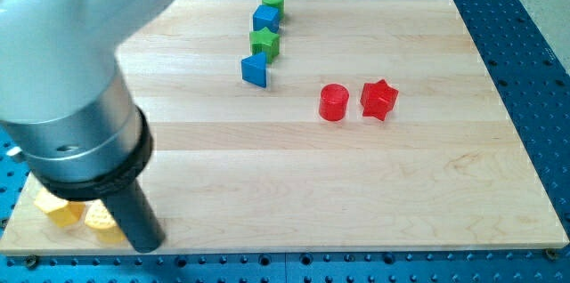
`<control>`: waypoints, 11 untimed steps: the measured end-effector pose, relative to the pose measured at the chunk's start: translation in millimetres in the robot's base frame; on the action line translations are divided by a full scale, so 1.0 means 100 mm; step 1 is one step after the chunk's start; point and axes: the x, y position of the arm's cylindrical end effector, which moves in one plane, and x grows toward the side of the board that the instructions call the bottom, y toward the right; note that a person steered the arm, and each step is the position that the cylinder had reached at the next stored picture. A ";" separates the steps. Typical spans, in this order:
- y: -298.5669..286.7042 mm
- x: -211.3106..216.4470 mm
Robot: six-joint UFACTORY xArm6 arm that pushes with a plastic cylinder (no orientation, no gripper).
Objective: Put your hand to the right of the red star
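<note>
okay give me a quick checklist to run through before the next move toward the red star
1. Target found: red star lies right of centre on the board. Ok.
2. My tip located: near the view's bottom left, far from the star. Not ok yet.
3. Spot to the star's right free: bare wood there. Ok.
4. Neighbour: red cylinder sits just left of the star, apart from it; approach below both. Ok.
5. Blocks at the tip: two yellow blocks beside the rod, partly hidden; contact cannot tell.
6. The green and blue blocks near the top are off the likely path. Ok.

High oblique view over board (356, 194)
</note>
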 end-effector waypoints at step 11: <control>3.14 -1.39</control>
